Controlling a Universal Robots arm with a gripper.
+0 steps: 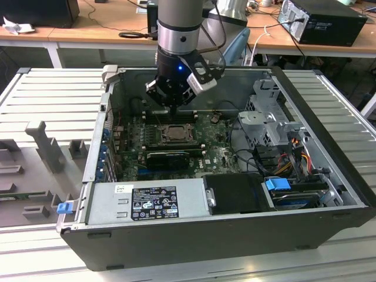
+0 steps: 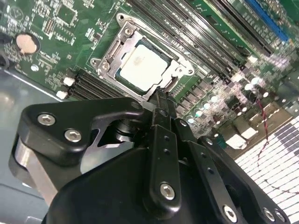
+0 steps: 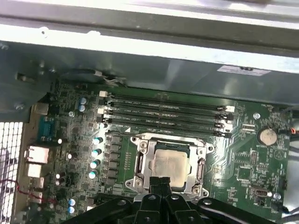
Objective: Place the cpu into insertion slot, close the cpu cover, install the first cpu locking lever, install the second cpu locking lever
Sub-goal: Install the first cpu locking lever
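The cpu (image 3: 170, 163) lies flat in its socket on the green motherboard, its dull silver top facing up; it also shows in the second wrist view (image 2: 140, 63) and in the exterior view (image 1: 175, 133). The cpu cover (image 3: 140, 164), a silver frame plate (image 2: 112, 49), lies down around the chip. My gripper (image 3: 161, 183) hangs just above the socket's edge with its black fingers pressed together and nothing visible between them. In the second wrist view the gripper's tip (image 2: 161, 100) ends right beside the cover's rim. In the exterior view the gripper (image 1: 176, 107) reaches down into the open computer case.
Black memory slots (image 3: 163, 112) run along one side of the socket, close to the case wall (image 3: 154, 70). A coin battery (image 3: 266, 136) sits on the board. The power supply (image 1: 147, 201), a drive cage (image 1: 267, 117) and loose cables (image 1: 294, 155) crowd the case.
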